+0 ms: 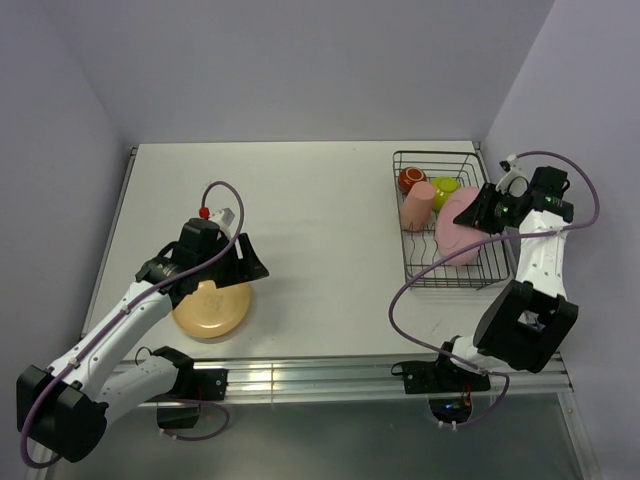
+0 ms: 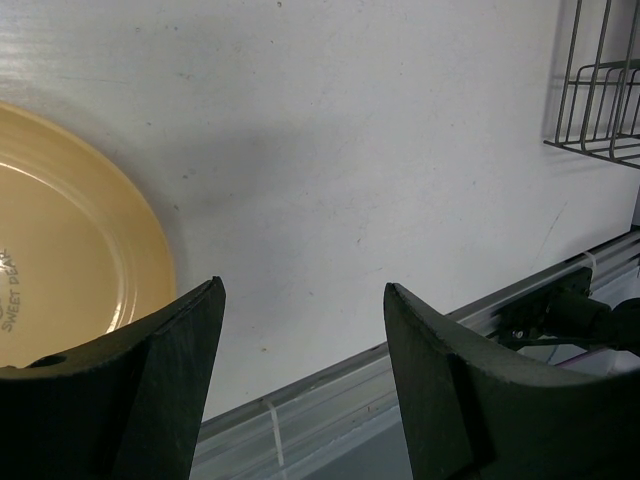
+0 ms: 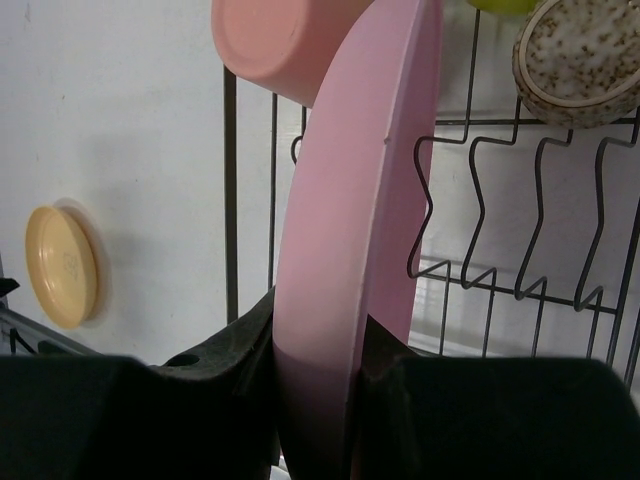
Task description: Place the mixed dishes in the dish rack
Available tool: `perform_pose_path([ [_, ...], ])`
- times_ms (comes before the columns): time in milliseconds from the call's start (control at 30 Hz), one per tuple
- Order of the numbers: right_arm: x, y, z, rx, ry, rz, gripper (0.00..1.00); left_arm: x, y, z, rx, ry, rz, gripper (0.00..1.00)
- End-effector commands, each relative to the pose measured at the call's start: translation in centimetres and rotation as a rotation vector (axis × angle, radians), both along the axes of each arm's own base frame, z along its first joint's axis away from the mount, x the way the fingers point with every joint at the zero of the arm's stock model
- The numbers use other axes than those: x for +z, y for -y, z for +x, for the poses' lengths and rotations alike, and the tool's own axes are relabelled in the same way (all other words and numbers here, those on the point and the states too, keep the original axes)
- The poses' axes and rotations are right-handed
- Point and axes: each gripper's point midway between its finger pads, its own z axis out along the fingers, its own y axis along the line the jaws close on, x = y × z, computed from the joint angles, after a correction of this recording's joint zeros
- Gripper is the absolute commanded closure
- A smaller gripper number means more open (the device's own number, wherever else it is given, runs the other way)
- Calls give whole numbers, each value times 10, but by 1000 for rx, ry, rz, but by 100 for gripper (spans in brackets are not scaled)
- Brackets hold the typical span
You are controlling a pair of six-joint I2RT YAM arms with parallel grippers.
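— White table (image 1: 300, 200), lilac walls. Where's the pink plate (image 3: 360, 200)?
— On edge inside the black wire dish rack (image 1: 432, 268) at the right edge. It's smooth and matte, pinched by the right gripper (image 3: 320, 345).
— And the left gripper (image 2: 302, 300)?
— Spread wide, holding nothing, above the glossy pale orange plate (image 1: 212, 312) near the front-left.

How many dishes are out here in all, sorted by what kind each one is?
Plates: 2 (pink plate, pale orange plate)
Cups: 3 (salmon tumbler, dark red-brown mug, grey-beige cup)
Bowls: 1 (lime-green bowl)
Total: 6
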Motion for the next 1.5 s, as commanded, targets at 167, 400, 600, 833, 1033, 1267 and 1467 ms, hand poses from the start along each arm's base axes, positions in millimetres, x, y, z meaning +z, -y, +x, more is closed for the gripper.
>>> perform_pose_path([
  [167,-11,11,11,-38,-3,22,99,12,7,11,1,32,-38,29],
  [400,-14,23,23,-63,-14,-4,78,13,7,10,11,20,-39,29],
  [600,-9,21,30,-55,-3,9,64,16,3,9,28,24,-34,29],
  [833,-7,-5,34,25,-21,-64,53,18,4,10,35,26,-46,29],
  [1033,6,-17,29,23,9,-72,44,18,6,9,34,20,-58,29],
  [1267,7,-17,20,-21,8,-88,30,20,6,8,39,17,-60,29],
  [1467,5,-29,11,-8,14,-97,29,22,1,4,61,16,-58,29],
])
